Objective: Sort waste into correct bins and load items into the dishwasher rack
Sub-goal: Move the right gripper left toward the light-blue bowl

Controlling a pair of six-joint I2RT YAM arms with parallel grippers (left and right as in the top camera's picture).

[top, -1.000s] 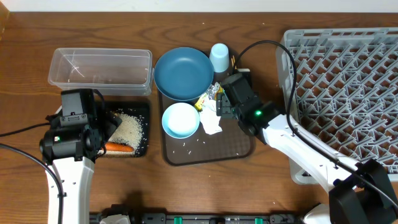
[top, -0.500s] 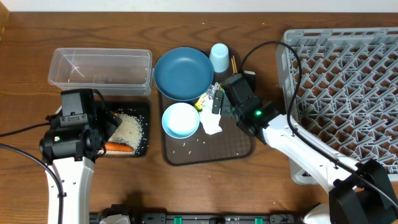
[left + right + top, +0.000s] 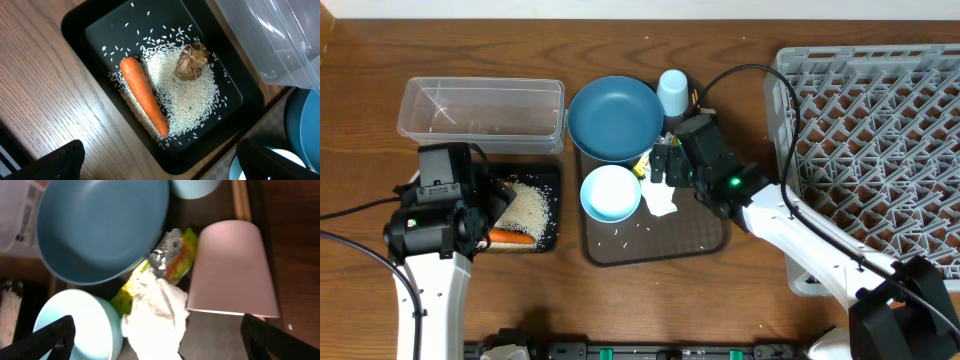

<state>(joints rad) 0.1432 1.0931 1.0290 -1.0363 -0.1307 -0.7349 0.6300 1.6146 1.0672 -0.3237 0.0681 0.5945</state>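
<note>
My right gripper (image 3: 165,341) is open above the crumpled white napkin (image 3: 157,312), with the silver and yellow-green wrapper (image 3: 172,260) just beyond it. Around them are the pale pink cup (image 3: 232,270) on its side, the large dark blue bowl (image 3: 100,225), the small pale blue bowl (image 3: 75,325) and the chopsticks (image 3: 241,200). My left gripper (image 3: 165,167) hangs open over the black tray's (image 3: 75,30) near edge. In that tray lie the carrot (image 3: 144,102), rice (image 3: 187,107) and brown lump (image 3: 191,61). The clear tub (image 3: 480,113) holds nothing.
The brown serving tray (image 3: 670,245) carries the bowls, the light blue cup (image 3: 672,92) and stray rice grains. The grey dishwasher rack (image 3: 880,150) fills the right side of the table. A black cable arcs from my right arm toward the rack.
My right gripper's jaws have opened wider and shifted slightly left over the wrapper and napkin. The left arm has not moved.
</note>
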